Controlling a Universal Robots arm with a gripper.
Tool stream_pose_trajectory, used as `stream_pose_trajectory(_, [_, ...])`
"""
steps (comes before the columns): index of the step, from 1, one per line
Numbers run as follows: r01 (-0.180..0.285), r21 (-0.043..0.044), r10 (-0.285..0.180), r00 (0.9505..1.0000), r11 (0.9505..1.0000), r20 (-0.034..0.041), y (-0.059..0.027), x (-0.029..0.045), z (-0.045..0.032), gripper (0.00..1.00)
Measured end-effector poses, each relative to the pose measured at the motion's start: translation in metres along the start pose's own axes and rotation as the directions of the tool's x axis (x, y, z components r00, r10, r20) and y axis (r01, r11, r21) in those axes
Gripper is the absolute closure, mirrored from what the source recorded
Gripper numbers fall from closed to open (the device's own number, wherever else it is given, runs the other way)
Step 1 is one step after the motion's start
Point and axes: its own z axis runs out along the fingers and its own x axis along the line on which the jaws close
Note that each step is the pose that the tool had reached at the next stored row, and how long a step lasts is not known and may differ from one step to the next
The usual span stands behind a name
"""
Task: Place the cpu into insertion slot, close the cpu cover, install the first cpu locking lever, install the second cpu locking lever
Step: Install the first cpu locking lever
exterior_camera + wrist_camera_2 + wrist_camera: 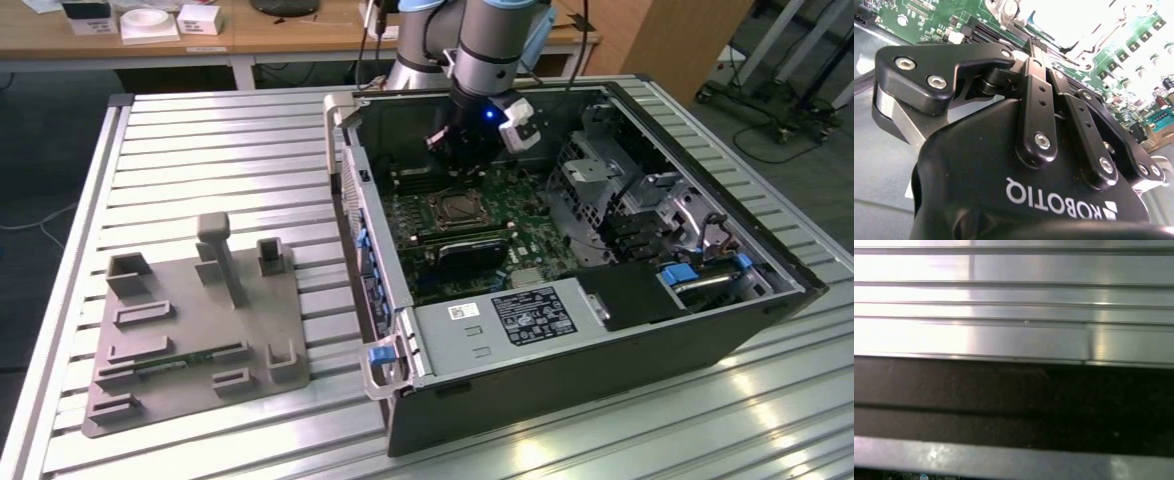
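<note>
The square insertion slot (451, 212), dark in the centre with a silvery metal rim, sits on the green motherboard (523, 203) inside the open black computer case (574, 372), toward the case's far half in the exterior view. I cannot tell whether the small silvery cpu already lies in it, nor how the thin frame cover stands on it. My black gripper (462, 160) hangs at the slot's 12 o'clock in that view, close above the board and apart from the slot. It is pressed together, though its dark body hides the tips in the exterior view. In the second wrist view the motherboard (929, 15) lies just beyond my housing. At the slot's 6 o'clock in the exterior view lie long dark memory slots (461, 245), and farther the same way a silvery metal box with a white label (497, 320). At 3 o'clock stands a grey metal drive cage (603, 178). The case rests on a ribbed aluminium table (214, 150), whose ribs (1014, 335) run past the case wall (1014, 400) in the first wrist view. Well apart at 8 o'clock, outside the case, a grey moulded fixture plate (200, 330) lies on the table.
</note>
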Motion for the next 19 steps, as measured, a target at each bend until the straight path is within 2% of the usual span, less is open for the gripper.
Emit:
stream_pose_trajectory(5, [0.0, -0.001, 0.0, 1.0, 1.0, 0.0, 0.0002, -0.0004, -0.0003, 0.9])
stream_pose_trajectory(11, [0.0, -0.001, 0.0, 1.0, 1.0, 0.0, 0.0, -0.0044, -0.0003, 0.9])
stream_pose_trajectory(16, [0.0, -0.001, 0.0, 1.0, 1.0, 0.0001, 0.0008, -0.0039, -0.0002, 0.9])
stream_pose_trajectory(19, [0.0, -0.0012, 0.0, 1.0, 1.0, 0.0001, 0.0014, -0.0006, -0.0002, 0.9])
